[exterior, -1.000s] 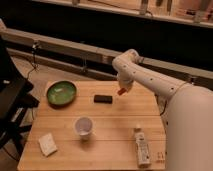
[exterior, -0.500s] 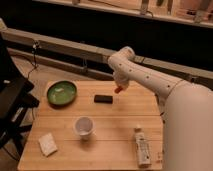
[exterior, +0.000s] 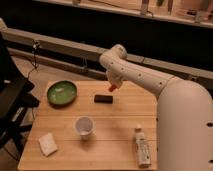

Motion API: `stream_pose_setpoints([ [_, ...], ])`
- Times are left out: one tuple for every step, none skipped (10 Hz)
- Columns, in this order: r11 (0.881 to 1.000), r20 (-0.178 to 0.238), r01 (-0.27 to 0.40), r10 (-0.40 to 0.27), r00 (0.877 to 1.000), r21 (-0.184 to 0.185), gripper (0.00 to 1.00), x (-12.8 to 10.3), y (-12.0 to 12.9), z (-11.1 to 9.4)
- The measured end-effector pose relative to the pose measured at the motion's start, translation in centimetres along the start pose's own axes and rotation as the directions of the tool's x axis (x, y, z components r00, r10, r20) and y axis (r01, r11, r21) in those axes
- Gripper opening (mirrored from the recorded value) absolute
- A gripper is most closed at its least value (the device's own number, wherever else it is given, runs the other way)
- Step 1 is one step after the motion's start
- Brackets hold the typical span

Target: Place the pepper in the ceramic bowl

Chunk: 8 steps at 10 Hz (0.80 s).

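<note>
The green ceramic bowl (exterior: pixel 62 93) sits at the table's far left. My gripper (exterior: pixel 114 84) hangs at the end of the white arm above the table's far edge, right of the bowl and just above the flat black block (exterior: pixel 103 98). It is shut on the small orange-red pepper (exterior: pixel 112 88), which pokes out below it, in the air above the table.
A white cup (exterior: pixel 84 126) stands at the table's middle front. A white folded cloth (exterior: pixel 48 144) lies front left. A white bottle (exterior: pixel 142 146) lies front right. The wooden table (exterior: pixel 125 120) has a black chair (exterior: pixel 10 100) on its left.
My arm has moved left along the table's far edge with the pepper in the gripper, closer to the black block and the bowl.
</note>
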Motion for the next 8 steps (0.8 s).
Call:
stream_pose_setpoints([
  [1.000, -0.002, 0.018, -0.018, 1.000, 0.001, 0.00, -0.3, -0.7, -0.3],
  [1.000, -0.004, 0.030, -0.030, 1.000, 0.006, 0.00, -0.7, -1.4, -0.6],
  [0.999, -0.005, 0.046, -0.046, 0.999, 0.008, 0.00, -1.3, -2.6, -0.9],
  [0.998, -0.004, 0.060, -0.060, 0.998, 0.008, 0.00, -2.0, -3.6, -1.1],
  [0.997, -0.006, 0.071, -0.071, 0.997, 0.009, 0.00, -2.4, -4.4, -1.4],
  [0.997, -0.008, 0.077, -0.077, 0.997, 0.011, 0.00, -2.4, -4.7, -1.7],
  [0.996, -0.010, 0.089, -0.089, 0.996, 0.012, 0.00, -2.2, -4.7, -1.9],
  [0.995, -0.010, 0.095, -0.095, 0.995, 0.013, 0.00, -2.1, -4.7, -2.0],
])
